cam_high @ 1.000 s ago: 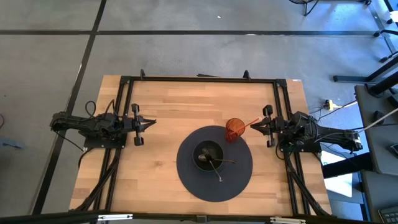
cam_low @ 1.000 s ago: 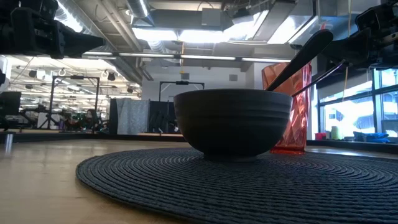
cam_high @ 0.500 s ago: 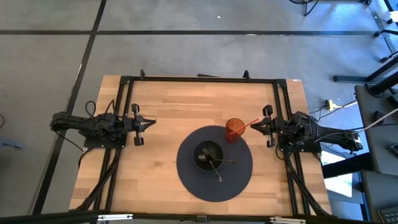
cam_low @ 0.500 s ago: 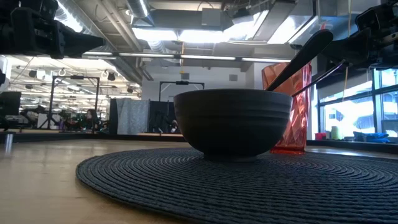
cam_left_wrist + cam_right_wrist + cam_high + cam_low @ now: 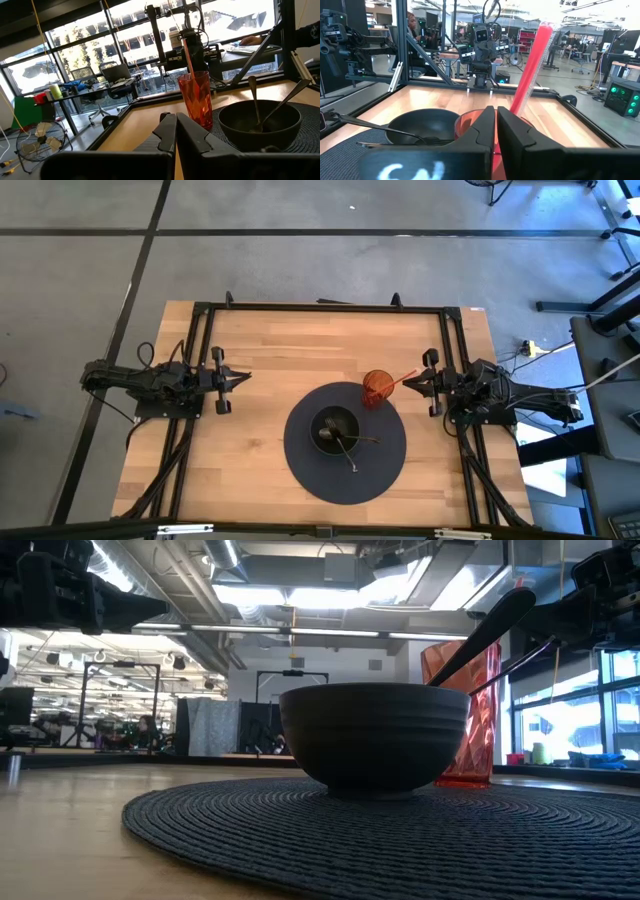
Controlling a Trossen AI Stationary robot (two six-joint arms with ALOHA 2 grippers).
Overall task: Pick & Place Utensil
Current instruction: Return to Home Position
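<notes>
A dark bowl stands on a round dark placemat in the middle of the table. Two metal utensils lie in the bowl, their handles leaning on its rim; one handle slants up past the rim in the low view. A red-orange cup stands on the mat's far right part with a red straw leaning out of it. My left gripper hovers shut at the table's left, pointing at the mat. My right gripper hovers shut just right of the cup, beside the straw's free end.
A black frame runs along the table's far edge and down both sides by the arm bases. Bare wood lies between the left gripper and the mat and along the far side. In both wrist views the opposite arm shows across the table.
</notes>
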